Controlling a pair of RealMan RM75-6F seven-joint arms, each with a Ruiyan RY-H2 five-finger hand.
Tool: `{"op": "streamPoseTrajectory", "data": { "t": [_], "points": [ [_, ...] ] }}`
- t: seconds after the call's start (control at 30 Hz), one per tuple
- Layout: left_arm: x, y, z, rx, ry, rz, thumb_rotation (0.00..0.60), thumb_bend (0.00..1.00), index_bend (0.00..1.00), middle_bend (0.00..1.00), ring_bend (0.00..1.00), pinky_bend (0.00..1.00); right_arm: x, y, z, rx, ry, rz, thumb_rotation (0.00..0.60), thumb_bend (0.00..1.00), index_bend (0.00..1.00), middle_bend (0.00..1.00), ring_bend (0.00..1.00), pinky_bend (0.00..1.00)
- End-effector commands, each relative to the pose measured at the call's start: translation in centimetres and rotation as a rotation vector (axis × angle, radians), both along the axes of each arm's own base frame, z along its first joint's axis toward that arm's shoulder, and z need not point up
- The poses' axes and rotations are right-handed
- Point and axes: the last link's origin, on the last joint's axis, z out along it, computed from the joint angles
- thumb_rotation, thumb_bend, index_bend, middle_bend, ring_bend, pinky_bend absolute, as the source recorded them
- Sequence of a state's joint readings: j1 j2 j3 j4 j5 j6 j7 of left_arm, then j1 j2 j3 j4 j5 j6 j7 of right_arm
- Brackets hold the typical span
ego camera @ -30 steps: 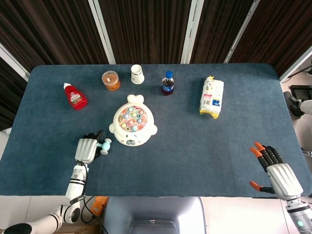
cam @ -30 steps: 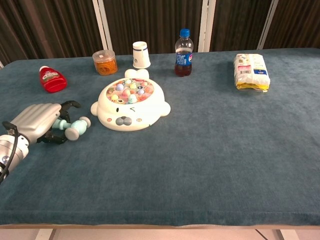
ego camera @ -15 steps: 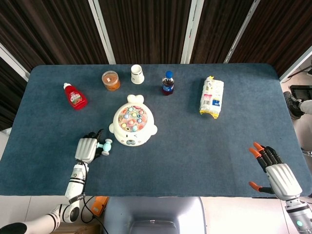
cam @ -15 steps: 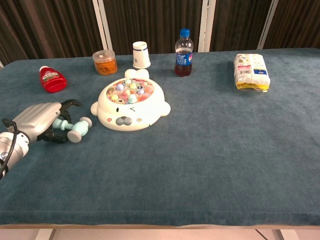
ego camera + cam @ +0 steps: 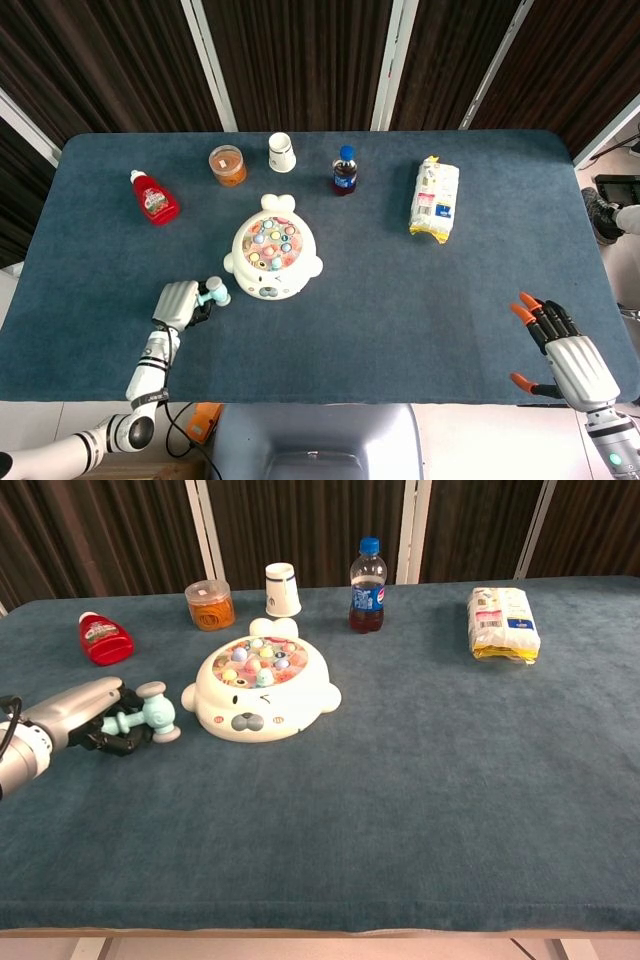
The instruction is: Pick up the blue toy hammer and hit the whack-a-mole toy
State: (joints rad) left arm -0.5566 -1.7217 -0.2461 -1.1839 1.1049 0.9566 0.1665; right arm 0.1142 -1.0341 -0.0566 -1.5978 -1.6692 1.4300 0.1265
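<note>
The pale blue toy hammer (image 5: 150,716) sits in my left hand (image 5: 82,711), whose fingers curl around its handle; the head (image 5: 212,291) points toward the toy. The white whack-a-mole toy (image 5: 271,260) with coloured pegs (image 5: 261,688) lies just right of the hammer head, a small gap between them. My right hand (image 5: 567,356) hovers open at the table's near right edge, fingers spread, far from both; the chest view does not show it.
Along the far side stand a red ketchup bottle (image 5: 154,197), an orange-filled jar (image 5: 227,165), a white paper cup (image 5: 282,152), a cola bottle (image 5: 345,170) and a snack packet (image 5: 435,200). Blue cloth covers the table (image 5: 420,780).
My left hand has lifted and turned with the hammer, so the head now stands upright off the cloth and sits slightly closer to the toy. The right hand has barely moved.
</note>
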Motion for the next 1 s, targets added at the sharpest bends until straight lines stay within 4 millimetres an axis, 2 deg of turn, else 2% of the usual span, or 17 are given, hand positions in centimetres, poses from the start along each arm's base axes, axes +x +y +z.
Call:
{"op": "streamPoseTrajectory", "data": {
  "t": [0.03,0.13,0.3,0.47,0.9,1.0],
  "points": [
    [-0.4,-0.1,0.0,-0.007,0.011,0.017,0.600,0.58,0.56,0.66,0.60,0.53,0.0,0.0,0.0,-0.001,0.000,0.000,0.600,0.25,0.00,0.00,0.00,0.00],
    [-0.6,-0.3,-0.1,0.008,0.011,0.015,0.599,0.58,0.52,0.62,0.55,0.48,0.0,0.0,0.1,-0.001,0.000,0.000,0.600,0.25,0.00,0.00,0.00,0.00],
    [-1.1,-0.9,-0.5,0.052,0.013,-0.037,0.600,0.57,0.39,0.46,0.38,0.36,0.0,0.0,0.0,0.000,0.000,0.000,0.600,0.25,0.00,0.00,0.00,0.00],
    [-1.5,-1.0,-1.0,0.075,0.024,-0.070,0.600,0.54,0.29,0.33,0.26,0.29,0.0,0.0,0.0,0.002,0.001,0.000,0.600,0.25,0.00,0.00,0.00,0.00],
    [-2.8,-2.6,-1.9,0.150,0.107,-0.163,0.599,0.54,0.22,0.25,0.17,0.22,0.0,0.1,0.1,-0.004,-0.004,-0.001,0.600,0.25,0.00,0.00,0.00,0.00],
    [-3.1,-3.0,-2.1,0.151,0.117,-0.170,0.599,0.54,0.17,0.22,0.14,0.20,-0.1,0.1,0.2,-0.006,-0.005,-0.002,0.600,0.25,0.00,0.00,0.00,0.00]
  ]
}}
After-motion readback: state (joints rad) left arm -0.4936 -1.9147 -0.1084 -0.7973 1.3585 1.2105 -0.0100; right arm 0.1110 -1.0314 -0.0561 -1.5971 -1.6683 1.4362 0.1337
